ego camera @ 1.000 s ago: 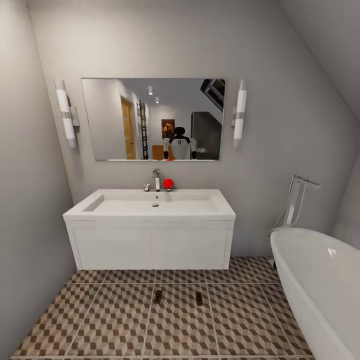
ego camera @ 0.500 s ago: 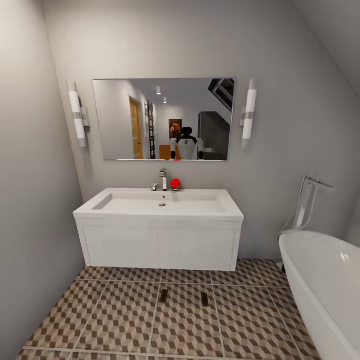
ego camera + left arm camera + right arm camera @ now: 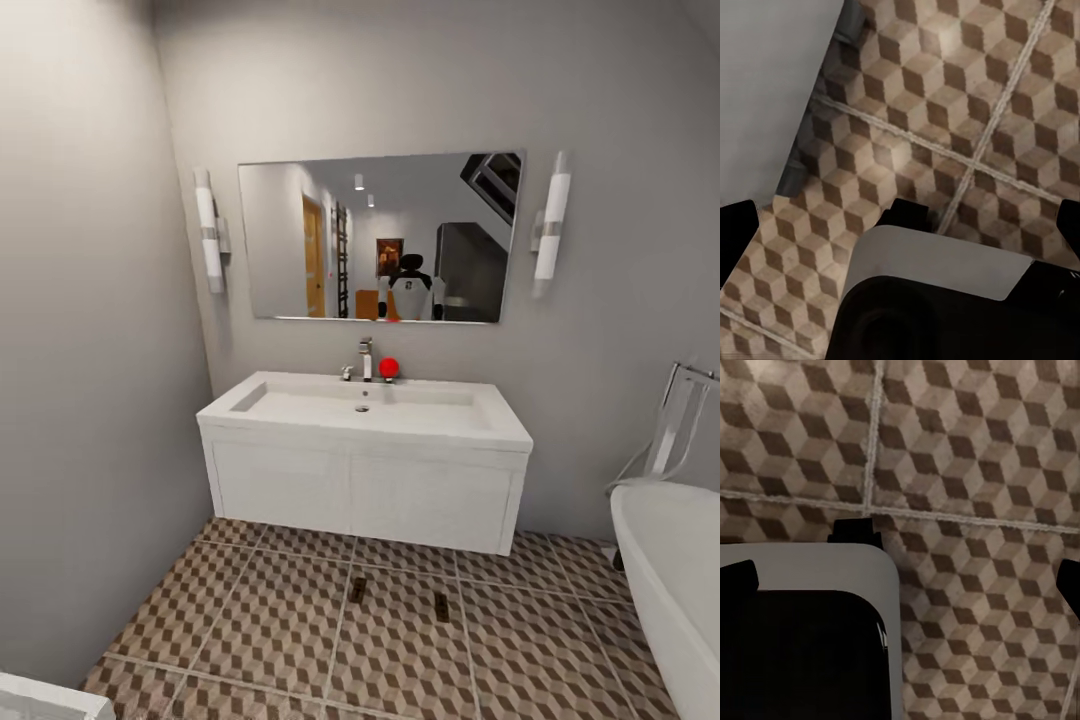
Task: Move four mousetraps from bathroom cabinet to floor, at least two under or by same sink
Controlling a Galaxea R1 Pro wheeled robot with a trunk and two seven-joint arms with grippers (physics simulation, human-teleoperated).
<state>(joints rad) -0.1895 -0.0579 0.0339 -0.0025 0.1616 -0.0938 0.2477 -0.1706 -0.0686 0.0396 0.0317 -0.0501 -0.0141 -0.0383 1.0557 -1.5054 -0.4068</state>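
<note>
Facing the sink, you have two mousetraps on the bathroom floor before it; fetch the rest from the cabinet. Finger state: cannot tell.

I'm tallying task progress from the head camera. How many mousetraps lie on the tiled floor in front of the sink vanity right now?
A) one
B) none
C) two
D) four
C: two small dark mousetraps lie on the bathroom floor in front of the sink, one mousetrap toward the left and the other mousetrap to its right, apart from each other.
</note>
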